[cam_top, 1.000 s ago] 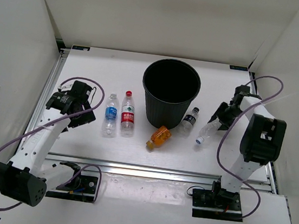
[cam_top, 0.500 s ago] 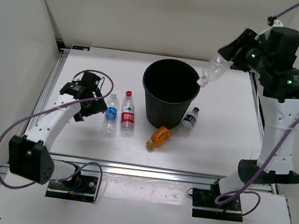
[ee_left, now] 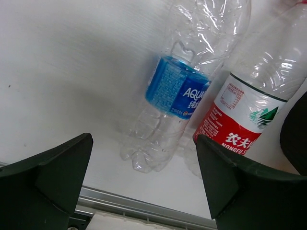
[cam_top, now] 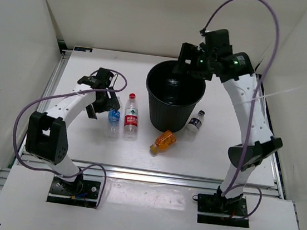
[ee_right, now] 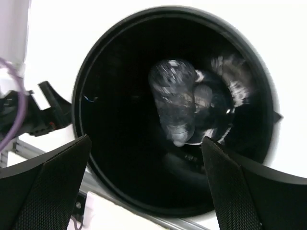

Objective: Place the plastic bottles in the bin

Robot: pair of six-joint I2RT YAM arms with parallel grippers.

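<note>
The black bin (cam_top: 153,106) stands at mid table. My right gripper (cam_top: 182,67) hangs open over its far rim, nothing between the fingers. A plain clear bottle (ee_right: 173,101) lies loose inside the bin (ee_right: 96,81), below the right gripper (ee_right: 146,141). My left gripper (cam_top: 103,102) is open just left of the blue-labelled bottle (cam_top: 113,122). In the left wrist view that bottle (ee_left: 175,88) lies ahead of the open left gripper (ee_left: 144,143), with the red-labelled bottle (ee_left: 242,117) beside it. An orange-filled bottle (cam_top: 163,141) and a small dark-labelled bottle (cam_top: 196,122) lie by the bin's near side.
The red-labelled bottle (cam_top: 132,118) lies close against the blue-labelled one, between it and the bin. A metal rail (ee_left: 144,208) runs along the table's near edge. White walls close in the table on the left, right and back.
My right arm carried the plain clear bottle from the right side up over the bin and opened; the bottle now lies inside. My left gripper moved right, toward the blue-labelled bottle.
</note>
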